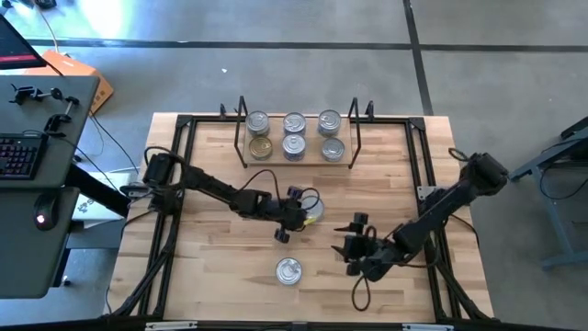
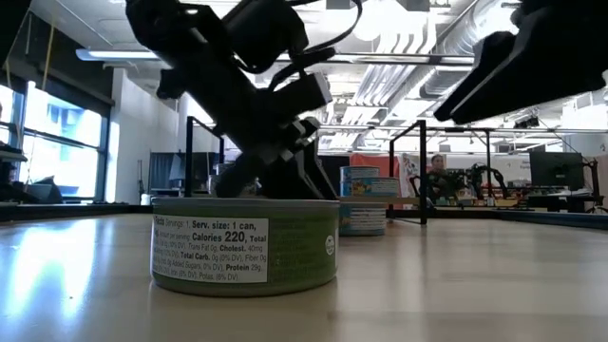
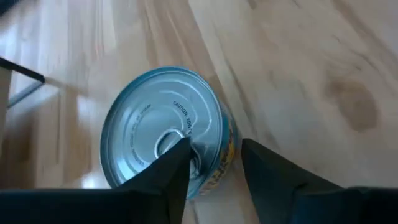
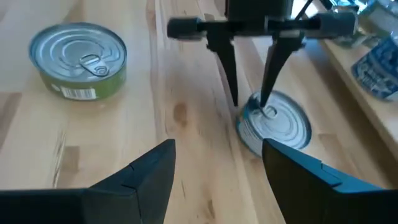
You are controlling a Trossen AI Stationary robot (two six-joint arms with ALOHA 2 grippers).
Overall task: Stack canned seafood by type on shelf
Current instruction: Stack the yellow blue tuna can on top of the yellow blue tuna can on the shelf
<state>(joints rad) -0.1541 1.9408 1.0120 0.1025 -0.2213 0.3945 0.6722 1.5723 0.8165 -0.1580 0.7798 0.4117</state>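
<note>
Just in front of the shelf (image 1: 294, 164), the blue-labelled tin (image 1: 313, 209) lies directly beneath the left end effector (image 1: 296, 204). Its fingers (image 4: 231, 68) stand partly open, one tip on the lid, gripping nothing; the right end effector (image 1: 354, 246), open and empty, waits farther off.

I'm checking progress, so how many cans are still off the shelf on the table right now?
2. One blue-sided can lies mid-table at the left tool, just in front of the shelf. One green-sided can sits alone near the table's front edge. None looks hidden.
</note>
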